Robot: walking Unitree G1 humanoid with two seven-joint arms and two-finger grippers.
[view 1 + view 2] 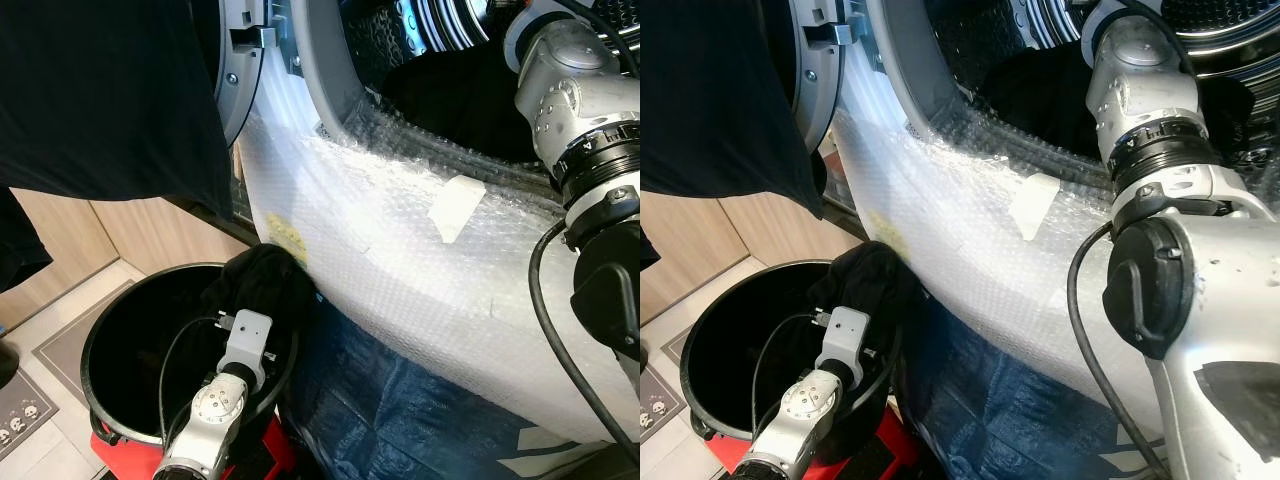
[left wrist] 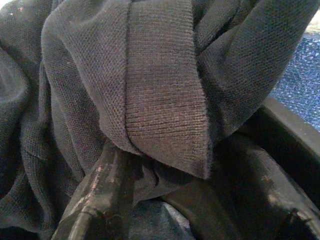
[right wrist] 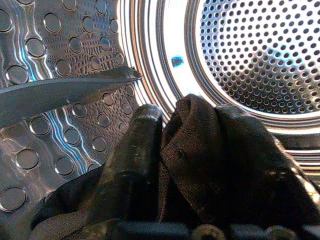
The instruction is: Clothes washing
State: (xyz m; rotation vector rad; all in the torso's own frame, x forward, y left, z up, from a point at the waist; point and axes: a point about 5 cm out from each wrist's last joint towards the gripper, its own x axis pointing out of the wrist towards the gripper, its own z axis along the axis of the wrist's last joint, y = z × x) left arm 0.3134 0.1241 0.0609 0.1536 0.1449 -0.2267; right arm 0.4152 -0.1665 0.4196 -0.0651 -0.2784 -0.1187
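Black bucket [image 1: 110, 330] held dark knit garment [image 2: 150, 100], left gripper [image 2: 165, 200] fingers open at it; right gripper [image 3: 185, 150] fingers pinched black cloth [image 3: 210, 150] inside washer drum [image 3: 75, 60].

Bubble wrap [image 1: 400, 240] with a tape patch [image 1: 455, 208] covers the sloping front, a blue tarp [image 1: 400, 410] lies crumpled below it, and wood panelling [image 1: 130, 235] meets a tiled floor [image 1: 40, 345] bearing a skull-patterned mat [image 1: 20, 415].
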